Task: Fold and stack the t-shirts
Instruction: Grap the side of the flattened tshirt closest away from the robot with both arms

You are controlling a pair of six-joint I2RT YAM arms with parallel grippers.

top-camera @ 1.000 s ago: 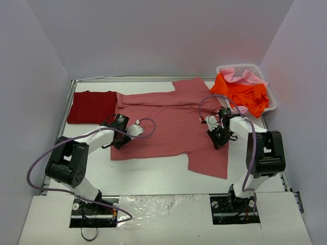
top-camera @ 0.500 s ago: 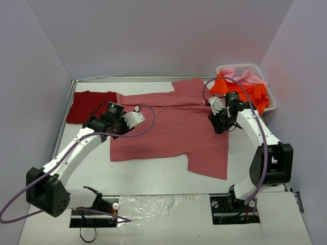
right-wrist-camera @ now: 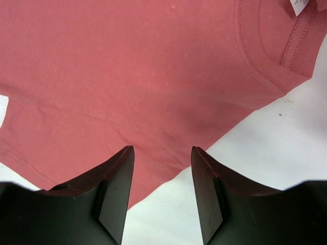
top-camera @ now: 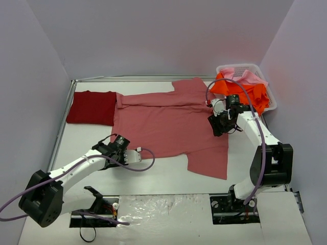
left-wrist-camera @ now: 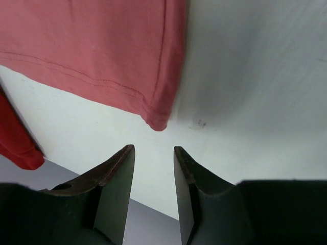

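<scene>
A muted rose-red t-shirt [top-camera: 168, 122] lies spread flat mid-table, one sleeve [top-camera: 208, 162] toward the near edge. A dark crimson t-shirt [top-camera: 92, 107] lies folded at the far left. My left gripper [top-camera: 111, 151] is open and low over the table, just short of the rose shirt's near-left hem corner [left-wrist-camera: 158, 122], with nothing between its fingers [left-wrist-camera: 115, 173]. The right gripper [top-camera: 218, 127] is open above the shirt's right edge near the collar [right-wrist-camera: 276, 51], holding nothing. Orange [top-camera: 245, 94] and light pink [top-camera: 245, 76] t-shirts are heaped in the basket.
A white lattice basket [top-camera: 271, 102] stands at the far right corner, the orange shirt spilling over its near rim. Grey walls close in the table on the left, back and right. Purple cables loop from both wrists.
Both grippers have opened and let go of the rose shirt. The left arm swung from the shirt's upper left down to its near-left corner. The right gripper moved away from me toward the collar.
</scene>
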